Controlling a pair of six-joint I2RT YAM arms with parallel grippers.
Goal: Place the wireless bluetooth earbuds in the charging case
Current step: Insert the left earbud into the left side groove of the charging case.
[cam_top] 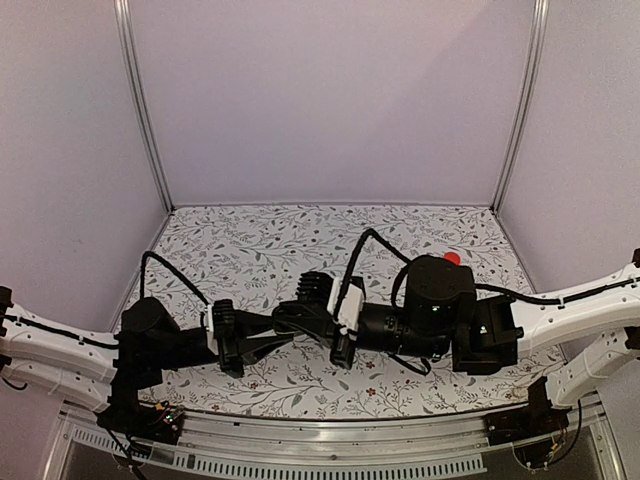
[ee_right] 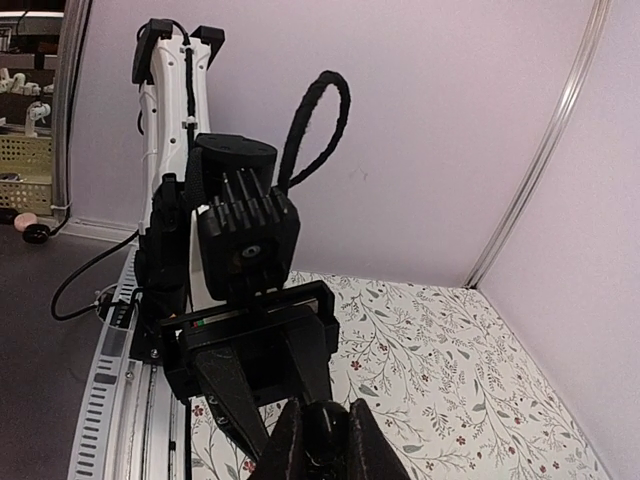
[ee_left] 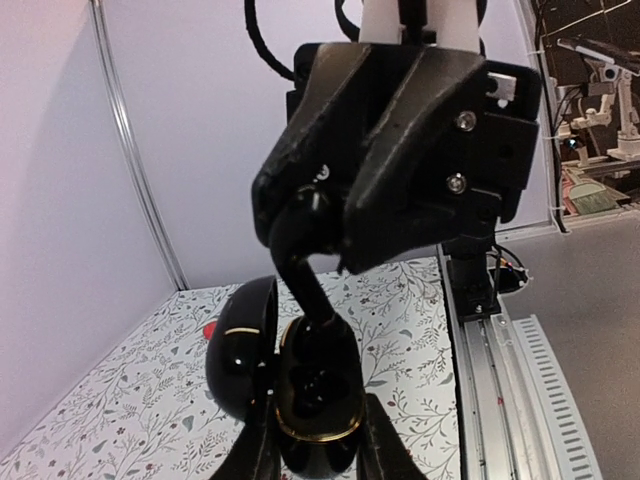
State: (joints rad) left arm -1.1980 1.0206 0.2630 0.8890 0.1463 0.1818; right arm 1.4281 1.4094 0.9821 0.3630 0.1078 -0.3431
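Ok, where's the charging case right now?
Left wrist view, bottom centre: the open charging case sits clamped in the left gripper, just below the right gripper.

Top camera overlooks the table (cam_top: pixel 250 250); wrist cameras face each other closely.

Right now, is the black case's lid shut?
No, the charging case sits open in the left hand, its lid swung aside.
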